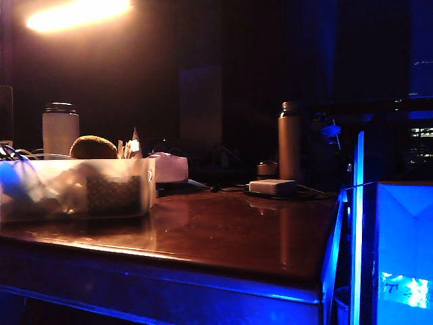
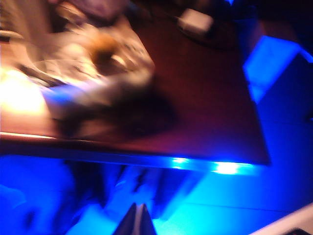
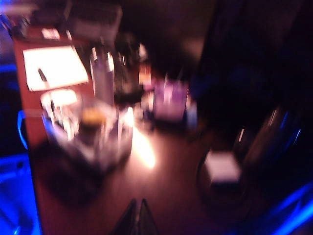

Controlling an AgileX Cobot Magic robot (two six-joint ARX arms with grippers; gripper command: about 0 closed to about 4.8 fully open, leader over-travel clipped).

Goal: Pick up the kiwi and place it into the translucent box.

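Note:
The brown fuzzy kiwi (image 1: 93, 147) lies inside the translucent box (image 1: 74, 193), showing above its rim at the table's left. Neither arm shows in the exterior view. The left wrist view is blurred. In it my left gripper (image 2: 138, 208) hangs off the table's front edge, well short of the box (image 2: 122, 73) and the kiwi (image 2: 103, 45), with its fingertips together and nothing between them. My right gripper (image 3: 137, 203) is over the dark tabletop, apart from the box (image 3: 105, 144) with the kiwi (image 3: 92, 116) in it. Its fingertips are shut and hold nothing.
Behind the translucent box stand a white bottle (image 1: 60, 128) and a pink-purple tissue-like box (image 1: 169, 168). A bronze bottle (image 1: 289, 141) and a small flat white box (image 1: 272, 187) sit at the back right. A glowing blue panelled box (image 1: 404, 250) stands beside the table's right edge.

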